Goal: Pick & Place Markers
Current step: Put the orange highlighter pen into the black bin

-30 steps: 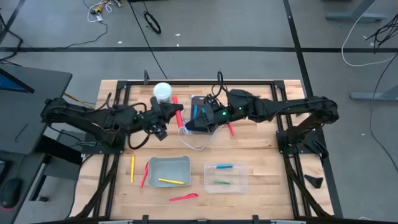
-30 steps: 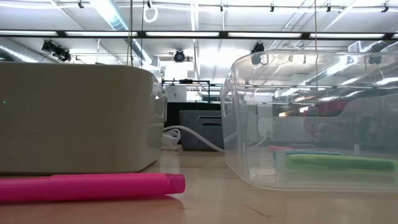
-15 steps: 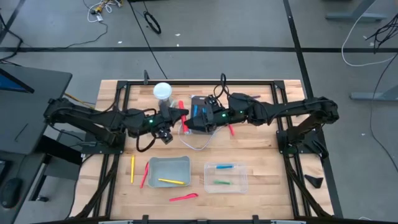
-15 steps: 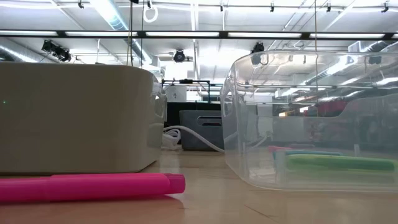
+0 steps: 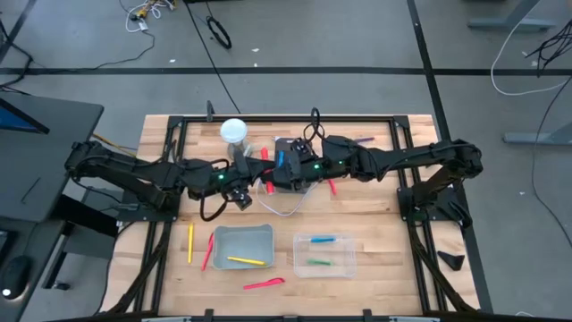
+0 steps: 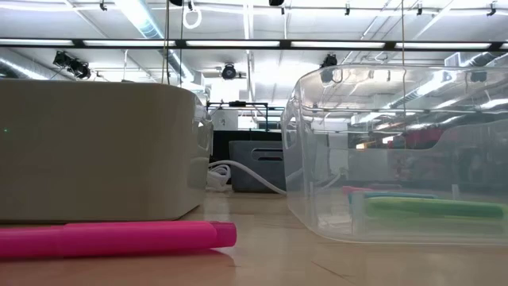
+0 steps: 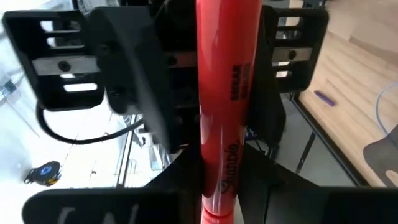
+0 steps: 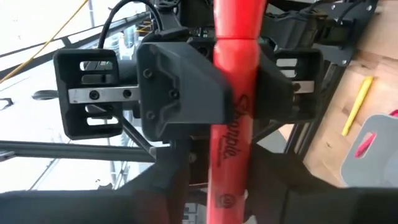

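Note:
A red marker [image 5: 265,170] hangs in the air above the middle of the table, between my two grippers, which face each other. My left gripper [image 5: 254,175] comes from the table's left and is shut on it. My right gripper [image 5: 275,173] comes from the right and is closing on the same marker. More markers lie about: a yellow one [image 5: 190,242], a pink one [image 5: 264,284] [image 6: 111,238], a red one [image 5: 332,186] and a purple one [image 5: 364,140] on the wood. My left gripper pinches the red marker's barrel [image 7: 219,186] between its two fingers, level, from the table's left. The fingers lie across the marker, which is lifted clear. My right gripper has the barrel [image 8: 227,186] between its two open fingers, level, from the table's right, across the marker and close beside the left gripper's fingers [image 8: 180,87].
A grey tray [image 5: 243,234] [image 6: 95,151] holds a yellow marker; a clear box [image 5: 344,264] [image 6: 397,119] holds a blue and a green one. A white cup [image 5: 233,131] stands at the far side. A dark box with a white cable [image 5: 286,204] sits under the grippers.
My left gripper has carried the red marker toward the table's right and a little down, up to my right gripper.

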### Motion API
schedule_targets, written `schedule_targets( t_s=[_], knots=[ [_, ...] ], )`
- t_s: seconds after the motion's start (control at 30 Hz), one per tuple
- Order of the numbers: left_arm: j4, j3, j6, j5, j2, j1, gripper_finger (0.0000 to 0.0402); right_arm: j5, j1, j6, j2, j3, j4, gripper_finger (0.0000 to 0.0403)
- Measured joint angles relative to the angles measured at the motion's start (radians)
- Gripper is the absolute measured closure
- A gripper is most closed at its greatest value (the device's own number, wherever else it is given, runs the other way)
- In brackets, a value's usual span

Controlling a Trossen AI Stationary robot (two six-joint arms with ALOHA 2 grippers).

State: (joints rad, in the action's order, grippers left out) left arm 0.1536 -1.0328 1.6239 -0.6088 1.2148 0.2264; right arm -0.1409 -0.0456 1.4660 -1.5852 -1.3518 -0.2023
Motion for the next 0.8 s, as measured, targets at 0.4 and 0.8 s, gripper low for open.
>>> schedule_targets(
  t_s=[0.4,0.8],
  knots=[
    [0.019,0.0,-0.137,-0.043,0.0,0.001,0.0294,0.002,0.0,-0.013,0.001,0.0,-0.004,0.0352],
    [0.142,0.001,-0.601,-0.141,-0.033,0.035,0.0228,-0.004,0.033,-0.097,0.051,-0.004,0.016,0.0352]
  ],
)
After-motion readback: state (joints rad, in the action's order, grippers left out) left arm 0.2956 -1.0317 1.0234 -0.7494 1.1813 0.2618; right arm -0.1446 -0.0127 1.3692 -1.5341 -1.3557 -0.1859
